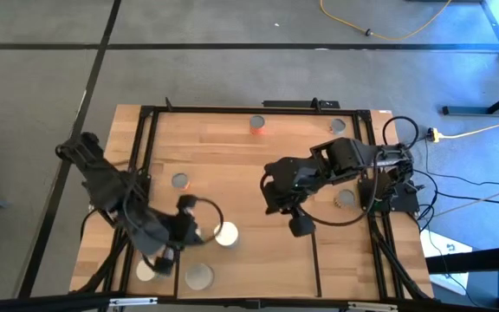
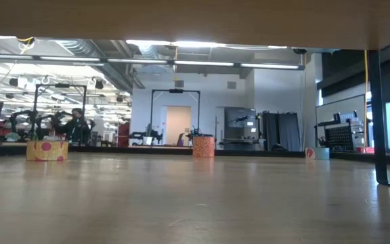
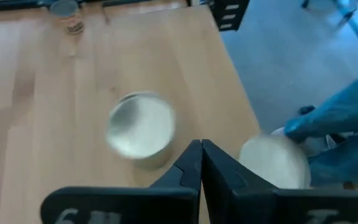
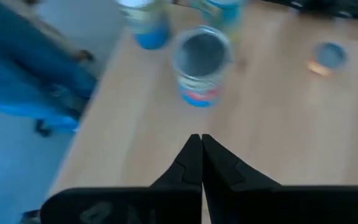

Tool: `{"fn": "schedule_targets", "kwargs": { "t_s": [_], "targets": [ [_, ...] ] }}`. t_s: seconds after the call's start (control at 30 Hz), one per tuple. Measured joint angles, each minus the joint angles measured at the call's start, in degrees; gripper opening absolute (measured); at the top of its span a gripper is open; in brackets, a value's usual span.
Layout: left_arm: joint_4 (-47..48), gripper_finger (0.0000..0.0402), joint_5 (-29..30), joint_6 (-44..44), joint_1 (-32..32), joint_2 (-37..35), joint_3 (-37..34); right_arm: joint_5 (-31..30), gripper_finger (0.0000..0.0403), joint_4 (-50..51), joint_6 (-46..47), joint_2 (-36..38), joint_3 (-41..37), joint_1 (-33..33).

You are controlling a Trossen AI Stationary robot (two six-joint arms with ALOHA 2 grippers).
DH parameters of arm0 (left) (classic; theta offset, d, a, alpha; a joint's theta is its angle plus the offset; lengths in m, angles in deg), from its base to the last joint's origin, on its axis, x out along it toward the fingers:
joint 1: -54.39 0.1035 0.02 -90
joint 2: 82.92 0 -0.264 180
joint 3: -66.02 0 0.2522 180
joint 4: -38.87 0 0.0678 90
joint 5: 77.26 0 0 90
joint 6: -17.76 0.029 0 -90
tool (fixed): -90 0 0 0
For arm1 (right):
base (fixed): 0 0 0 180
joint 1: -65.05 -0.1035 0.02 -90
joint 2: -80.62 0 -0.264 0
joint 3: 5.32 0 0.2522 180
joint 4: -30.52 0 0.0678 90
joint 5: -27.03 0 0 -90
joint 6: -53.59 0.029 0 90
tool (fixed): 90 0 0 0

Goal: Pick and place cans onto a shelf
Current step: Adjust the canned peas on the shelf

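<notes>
- A wooden table (image 1: pixel 241 156) with a black frame is seen from above, standing on a grey floor.
- The left gripper (image 1: pixel 165 260) hangs over the table's near left corner, its fingers (image 3: pixel 190 168) pressed together and holding nothing.
- Just beside that gripper stand three cans: a white-topped can (image 1: pixel 226 234), a grey-topped can (image 1: pixel 199 276) and a pale can (image 1: pixel 145 270) partly hidden by the arm.
- In the left wrist view, a cream-topped can (image 3: pixel 140 127) stands just past the fingertips, and another (image 3: pixel 273 163) sits at the table's edge.
- The right gripper (image 1: pixel 300 227) hangs over the middle of the table, fingers (image 4: pixel 192 163) pressed together, empty.
- In the right wrist view, a grey-topped can with a blue and red label (image 4: pixel 201 65) stands ahead of the fingertips; blue cloth shows past the table's edge, too blurred to name.
- More cans stand apart on the table: one with an orange side (image 1: pixel 257 126) near the far edge, one (image 1: pixel 337 126) at the far right, one (image 1: pixel 179 181) left of centre, one (image 1: pixel 345 198) under the right arm's cable.
- Thin black bars cross the table; I cannot tell which panel is the shelf.
- A yellow cable (image 1: pixel 388 30) lies on the floor beyond the table.
- The low view shows the room behind, with a person (image 2: pixel 77 125) far off.
</notes>
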Motion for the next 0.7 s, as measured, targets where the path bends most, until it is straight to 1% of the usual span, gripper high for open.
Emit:
{"fn": "schedule_targets", "kwargs": {
  "t_s": [0.1, 0.2, 0.3, 0.53, 0.7],
  "targets": [
    [-5.4, 0.0000, -1.3, -1.0, -1.2, 2.7, 0.0, 3.4, 0.0000, -0.2, -2.3, 0.0, 0.0, 0.0],
    [-11.2, 0.0000, -3.4, -2.1, -1.7, 5.1, 0.0, 3.8, 0.0000, -0.1, -3.7, 0.0, 0.0, 0.0],
    [-14.4, 0.0000, -3.0, -2.3, -2.3, 6.9, 0.0, 3.8, 0.0000, 0.0, -5.3, 0.0, 0.0, 0.0],
    [-14.6, 0.0000, -2.0, -2.6, -2.6, 11.7, 0.0, 3.8, 0.0000, 0.2, -5.6, 0.0, 0.0, 0.0],
    [-13.3, 0.0000, -1.8, -2.6, -2.6, 13.5, 0.0, 3.8, 0.0000, 0.4, -5.6, 0.0, 0.0, 0.0]
  ]
}}
